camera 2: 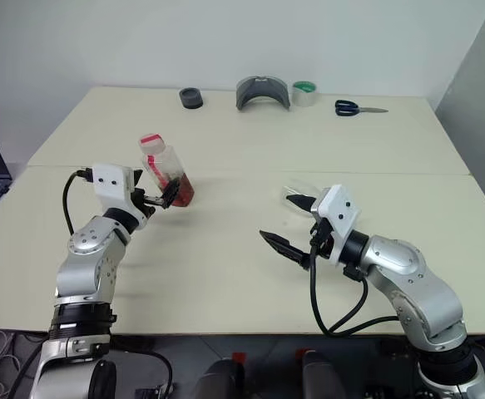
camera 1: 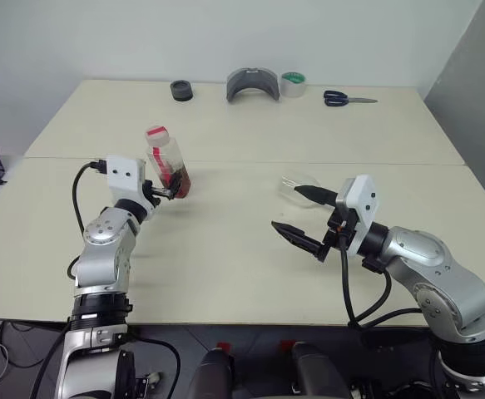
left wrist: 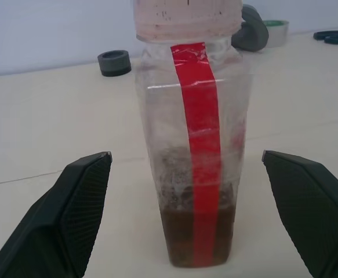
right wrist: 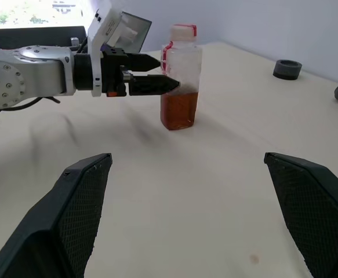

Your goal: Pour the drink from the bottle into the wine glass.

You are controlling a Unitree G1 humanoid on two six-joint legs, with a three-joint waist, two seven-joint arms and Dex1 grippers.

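Counted on the table: one bottle, one wine glass, one pair of scissors, one tape roll, one black ring, one grey curved piece.

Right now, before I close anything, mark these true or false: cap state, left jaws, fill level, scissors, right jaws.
1. The bottle has its cap on. True.
2. The left gripper has its jaws clamped on the bottle. False: they stand open, one on either side.
3. The drink fills the bottle to the neck. False: only the lower part.
4. Scissors lie near the table's far edge. True.
5. The right gripper holds the glass. False: its jaws are open and empty.
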